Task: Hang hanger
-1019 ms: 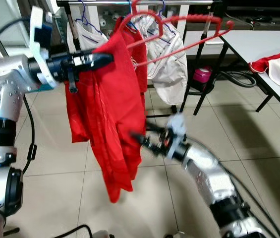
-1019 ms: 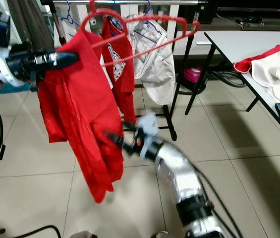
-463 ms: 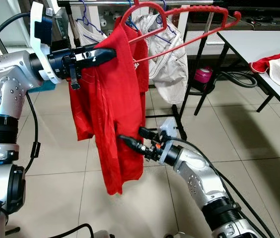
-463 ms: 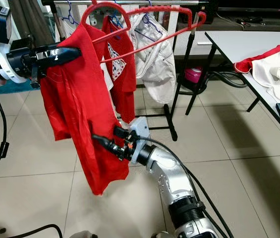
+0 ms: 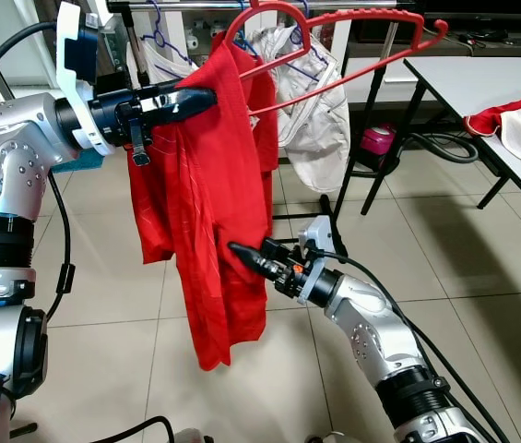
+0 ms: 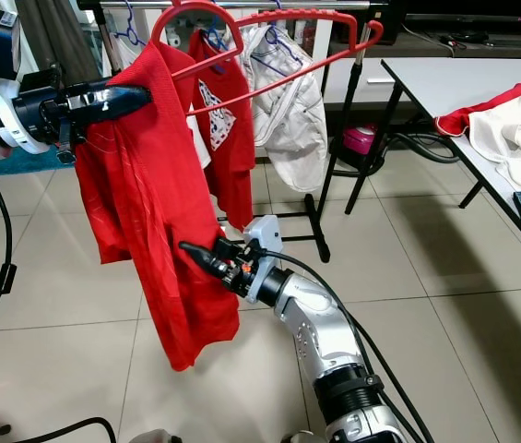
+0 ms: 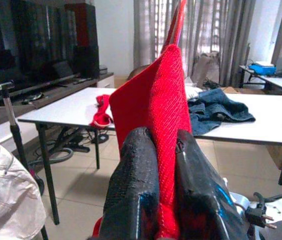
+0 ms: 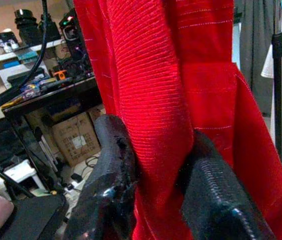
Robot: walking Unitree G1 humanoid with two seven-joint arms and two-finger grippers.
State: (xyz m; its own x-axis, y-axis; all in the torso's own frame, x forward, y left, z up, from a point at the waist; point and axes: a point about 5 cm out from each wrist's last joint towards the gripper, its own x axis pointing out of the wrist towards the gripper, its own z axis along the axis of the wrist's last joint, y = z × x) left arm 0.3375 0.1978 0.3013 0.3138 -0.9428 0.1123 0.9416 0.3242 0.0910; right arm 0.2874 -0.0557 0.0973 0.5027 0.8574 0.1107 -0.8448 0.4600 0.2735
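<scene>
Left wrist view: the left end effector (image 7: 164,165) pinched the red shirt (image 5: 209,212) at its shoulder, holding it up on the red hanger (image 5: 334,37) just below the clothes rail (image 5: 260,5). Lower down, the right end effector (image 5: 242,252) gripped a fold of this shirt above the tiled floor (image 5: 426,240).

A home living room. Tiled floor (image 5: 481,249), a clothes rack (image 5: 269,5) with laundry, curtains (image 7: 200,35). Clothes lie on a white desk (image 5: 481,78).
</scene>
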